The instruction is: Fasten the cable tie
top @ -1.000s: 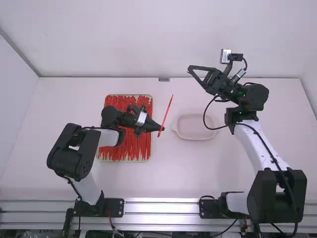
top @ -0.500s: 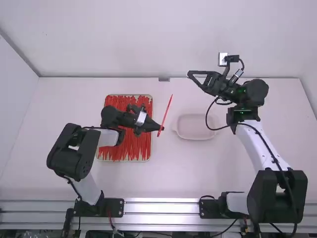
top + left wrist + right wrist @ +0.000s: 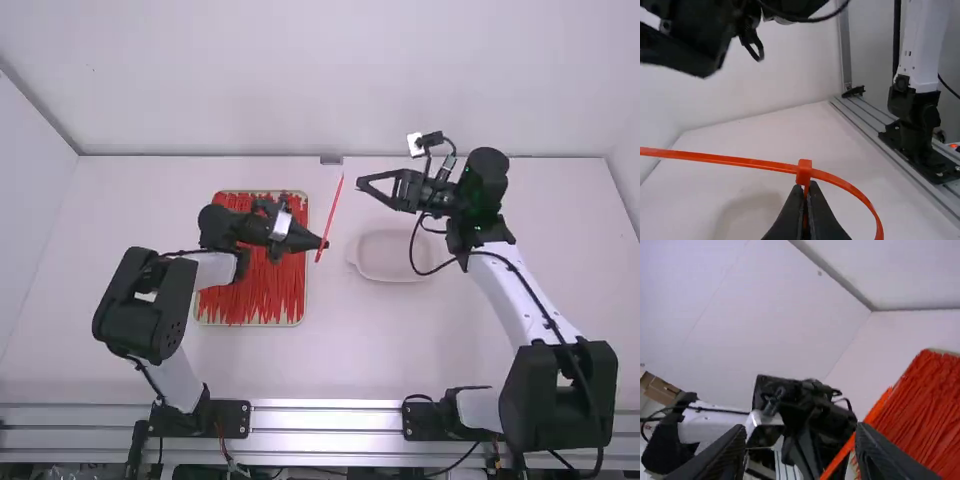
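Closest to me, the left hand [image 3: 320, 243] hangs over the wooden tray [image 3: 255, 323] of spare ties [image 3: 245, 290], which sits on the tabletop [image 3: 120, 200]. Its fingers are pressed together on a single red cable tie [image 3: 331, 215], pinching it right at the head [image 3: 804, 170]. The strap rises away from that grip as a slanted line, lifted off the tray. In the left wrist view the strap runs out on both sides of the head, one side curving down and round, and the tail has gone through the slot. I'd judge the job well under way: the tie looped, its tail through the head, no snug loop that I can make out, and only the pulling tight left to do. Past the tray lies a shallow white dish [image 3: 390, 268]. Farthest back, the right hand [image 3: 372, 193] is spread wide with nothing in it, just beside the strap's far tip and pointed at it, not touching.
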